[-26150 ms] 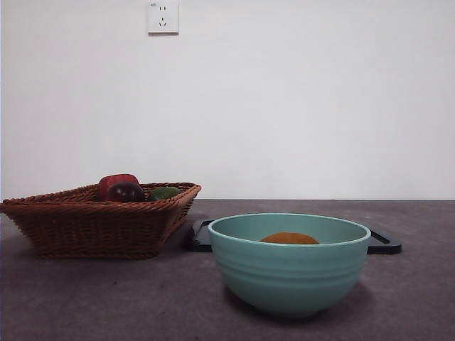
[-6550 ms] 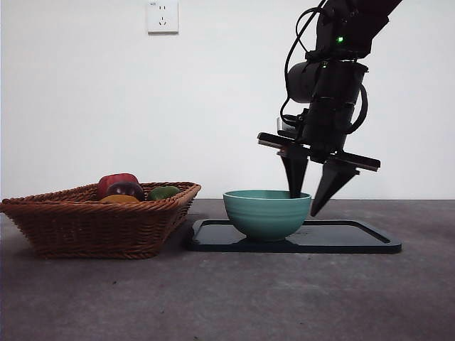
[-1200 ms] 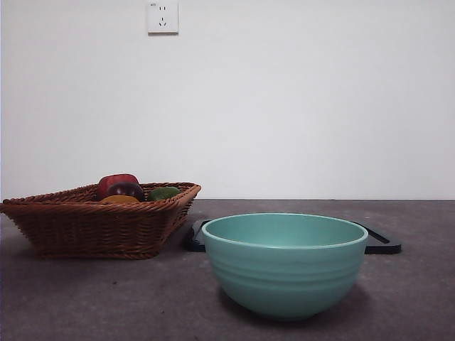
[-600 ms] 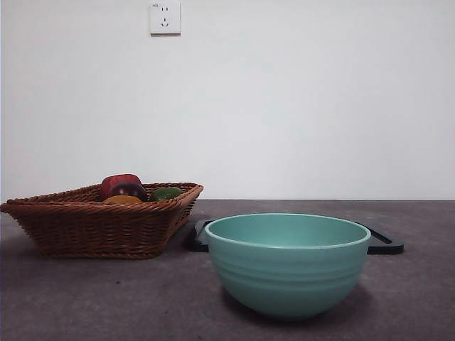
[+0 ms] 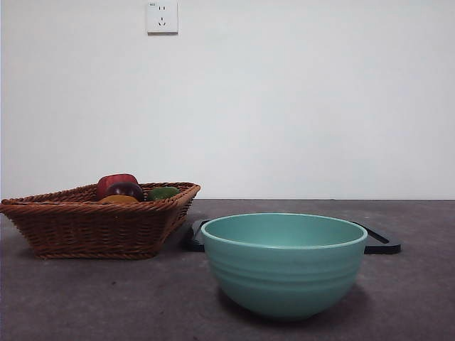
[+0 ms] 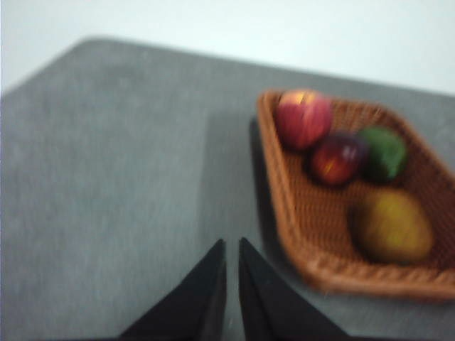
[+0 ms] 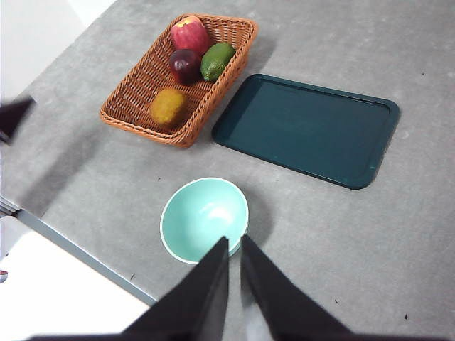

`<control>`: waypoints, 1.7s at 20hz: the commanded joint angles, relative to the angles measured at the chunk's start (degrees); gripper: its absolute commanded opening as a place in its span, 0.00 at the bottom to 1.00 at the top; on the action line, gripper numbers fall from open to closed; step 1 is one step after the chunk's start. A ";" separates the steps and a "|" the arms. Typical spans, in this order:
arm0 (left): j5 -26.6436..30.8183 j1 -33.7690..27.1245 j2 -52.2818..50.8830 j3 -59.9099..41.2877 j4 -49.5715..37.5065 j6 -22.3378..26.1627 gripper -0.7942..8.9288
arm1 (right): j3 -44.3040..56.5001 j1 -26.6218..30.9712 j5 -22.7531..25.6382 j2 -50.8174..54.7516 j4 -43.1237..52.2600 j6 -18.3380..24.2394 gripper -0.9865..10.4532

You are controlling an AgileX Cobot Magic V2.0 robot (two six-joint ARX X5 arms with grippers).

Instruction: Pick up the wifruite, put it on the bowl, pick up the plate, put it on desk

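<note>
The teal bowl [image 5: 284, 266] stands empty on the grey desk [image 5: 106, 298] near the front; in the right wrist view the bowl [image 7: 205, 219] shows no fruit inside. The orange-brown wifruite [image 7: 168, 106] lies in the wicker basket [image 7: 135, 96], also seen in the front view [image 5: 119, 199] and the left wrist view [image 6: 394, 227]. My right gripper [image 7: 234, 245] is shut and empty, high above the desk beside the bowl. My left gripper [image 6: 232, 247] is shut and empty above the desk beside the basket [image 6: 327, 273].
The basket [image 5: 99, 224] also holds a red fruit [image 7: 190, 33], a dark purple fruit [image 7: 185, 65] and a green fruit [image 7: 217, 61]. A flat dark tray [image 7: 306, 128] lies bare beside the basket, behind the bowl. The desk's front edge [image 7: 78, 252] runs near the bowl.
My left gripper has moved in the last second. Earlier the bowl stood on the tray with a gripper at its rim; now it stands on the desk in front and no arm shows.
</note>
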State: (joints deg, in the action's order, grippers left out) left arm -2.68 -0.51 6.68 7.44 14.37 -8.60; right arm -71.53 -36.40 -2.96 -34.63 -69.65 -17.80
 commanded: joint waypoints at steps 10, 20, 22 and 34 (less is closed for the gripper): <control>3.80 0.04 -6.49 -6.80 -3.54 3.10 0.11 | -0.92 -0.50 0.04 -0.33 0.59 0.44 0.11; 3.80 0.04 -6.49 -6.78 -3.54 3.08 0.11 | -0.92 -0.50 0.04 -0.33 0.59 0.42 0.11; 3.80 0.04 -6.49 -6.78 -3.54 3.08 0.11 | -0.92 -0.50 0.04 -0.33 0.59 0.44 0.11; 3.80 0.04 -6.49 -6.78 -3.54 3.08 0.11 | 26.21 25.64 -0.48 12.37 35.98 19.39 0.11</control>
State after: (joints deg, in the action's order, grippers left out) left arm 1.02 -0.51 0.25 1.83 10.50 -6.48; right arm -47.31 -11.42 -3.29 -22.74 -37.41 -0.64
